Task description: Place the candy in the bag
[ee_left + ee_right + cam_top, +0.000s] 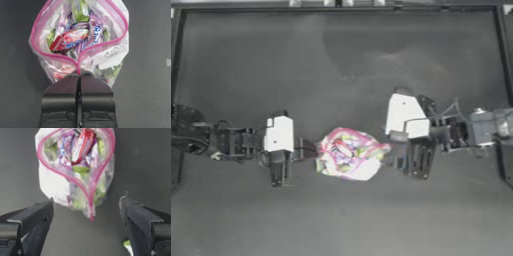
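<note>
Just beyond the pinched jaws of the left gripper [79, 79], inside the open bag [110, 56], a purple wrapper [96, 32] shows white letters that look like "CHEW", probably part of a longer word. A red wrapper [68, 40] beside it carries blue lettering that reads "HI-CHEW". No other print is legible.

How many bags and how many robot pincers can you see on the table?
Bags: 1, the clear bag with the pink strip, its mouth open and candies inside.
Pincers: 2, the left pincer shut on the bag's edge, and the right pincer open beside the bag.
Total: 3
</note>
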Controlling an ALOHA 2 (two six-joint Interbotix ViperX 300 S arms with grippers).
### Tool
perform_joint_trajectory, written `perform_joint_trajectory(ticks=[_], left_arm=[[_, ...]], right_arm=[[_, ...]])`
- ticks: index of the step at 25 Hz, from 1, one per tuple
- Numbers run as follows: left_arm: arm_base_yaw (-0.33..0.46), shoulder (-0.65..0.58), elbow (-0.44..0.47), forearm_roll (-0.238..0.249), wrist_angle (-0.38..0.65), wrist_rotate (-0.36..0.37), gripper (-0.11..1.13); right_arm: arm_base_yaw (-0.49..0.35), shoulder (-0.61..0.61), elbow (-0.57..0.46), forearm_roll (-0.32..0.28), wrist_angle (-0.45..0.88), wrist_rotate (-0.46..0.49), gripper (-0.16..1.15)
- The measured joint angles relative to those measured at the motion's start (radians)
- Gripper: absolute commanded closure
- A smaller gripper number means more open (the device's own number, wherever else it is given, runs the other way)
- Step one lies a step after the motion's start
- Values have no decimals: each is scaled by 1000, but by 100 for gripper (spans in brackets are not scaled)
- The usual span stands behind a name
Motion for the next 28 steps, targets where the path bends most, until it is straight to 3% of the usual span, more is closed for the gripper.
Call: perform_joint_trajectory(ticks=[17,21,28], left_arm=[[0,2,-2,-2,0,0,98],[0,9,-3,0,-2,2,98],[0,12,-5,-2,-2,2,98]], right_arm=[[-21,-178,-44,6,196,-87,-4],[-35,-189,-67,51,252,-143,-4],[-126,-190,-100,193,356,-336,-4]])
